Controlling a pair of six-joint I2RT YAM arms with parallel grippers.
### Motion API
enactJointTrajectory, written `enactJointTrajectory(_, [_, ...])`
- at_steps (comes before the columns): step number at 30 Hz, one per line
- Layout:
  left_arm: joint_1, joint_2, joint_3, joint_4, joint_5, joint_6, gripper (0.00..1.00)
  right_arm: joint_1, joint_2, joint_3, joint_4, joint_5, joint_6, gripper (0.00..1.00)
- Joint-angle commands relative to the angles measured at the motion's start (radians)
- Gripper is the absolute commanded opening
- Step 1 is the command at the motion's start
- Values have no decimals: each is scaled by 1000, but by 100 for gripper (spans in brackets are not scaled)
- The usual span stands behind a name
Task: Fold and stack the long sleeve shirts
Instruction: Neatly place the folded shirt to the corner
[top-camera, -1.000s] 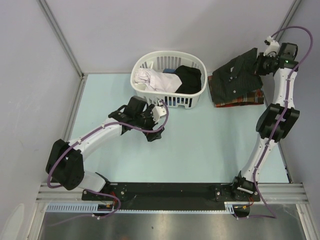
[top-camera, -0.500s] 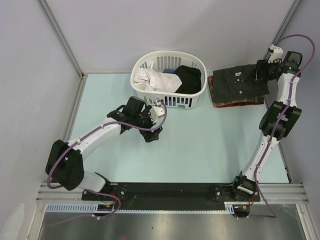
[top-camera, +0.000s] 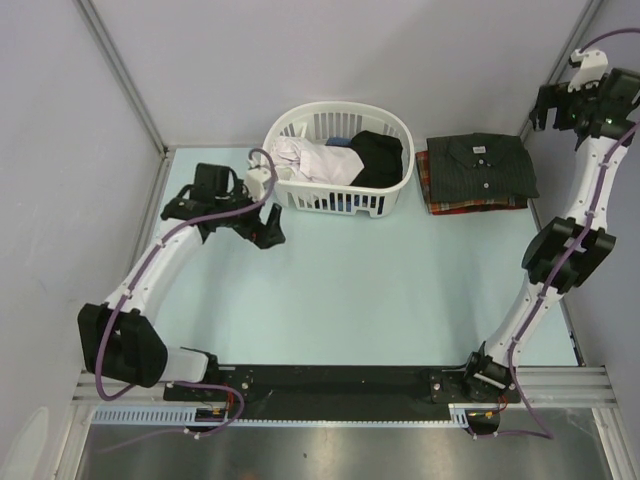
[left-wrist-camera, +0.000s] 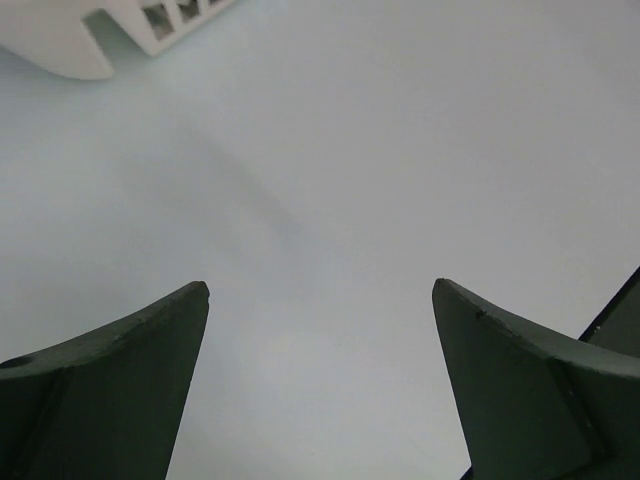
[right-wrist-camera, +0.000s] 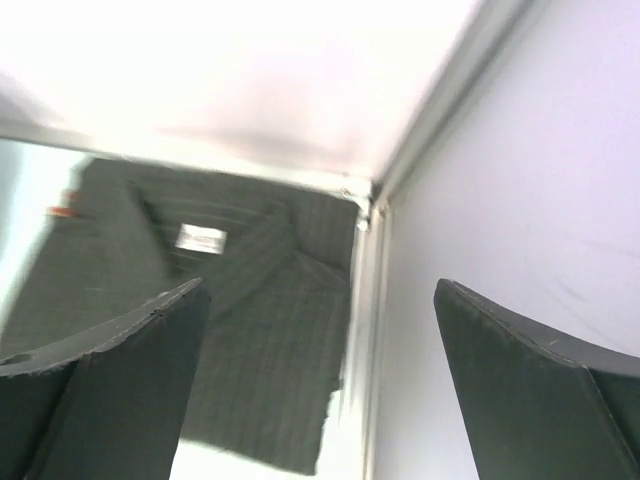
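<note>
A folded black-charcoal pinstriped shirt (top-camera: 478, 165) lies flat on top of a folded plaid shirt (top-camera: 474, 207) at the far right of the table. Only the plaid one's edges show. My right gripper (top-camera: 548, 106) hangs open, apart from the stack, up by the right wall corner. In the right wrist view the dark shirt (right-wrist-camera: 250, 330) and its collar label lie below my open right gripper (right-wrist-camera: 320, 286), which holds nothing. My left gripper (top-camera: 266, 226) stands open over bare table, left of the basket. Nothing lies between the fingers of the left gripper (left-wrist-camera: 320, 285).
A white laundry basket (top-camera: 340, 108) at the back middle holds a white cloth (top-camera: 300, 158) and a black cloth (top-camera: 376, 156). A corner of the basket (left-wrist-camera: 60, 40) shows in the left wrist view. Walls and metal frame posts close in the table's left, back and right.
My right gripper opened and let go of the dark shirt, which now lies flat on the plaid one; the gripper drew back to the right corner. My left arm swung left.
</note>
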Motion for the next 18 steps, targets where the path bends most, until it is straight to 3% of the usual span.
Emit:
enactJointTrajectory(1, [70,-12,164,-137,32,-45,99,87,-178,-4,-118,-2,40,100])
enactJointTrajectory(6, [92,31,241,-199,-60,-68,99,234,-445,-305,-146,15,154,100])
enactJointTrajectory(10, [92,15,173,-147,-74,-84,99,434,-675,-725,-48,77,218,100])
enactJointTrajectory(13, [86,-15,72,-111,-95,-105,99,566,-806,-876,-23,114,252,99])
enactJointTrajectory(14, [81,-26,45,-103,-104,-95,99,570,-838,-989,-14,88,258,100])
enactJointTrajectory(18, [81,-107,-79,-61,-120,-81,100,535,-967,-1188,-38,72,246,100])
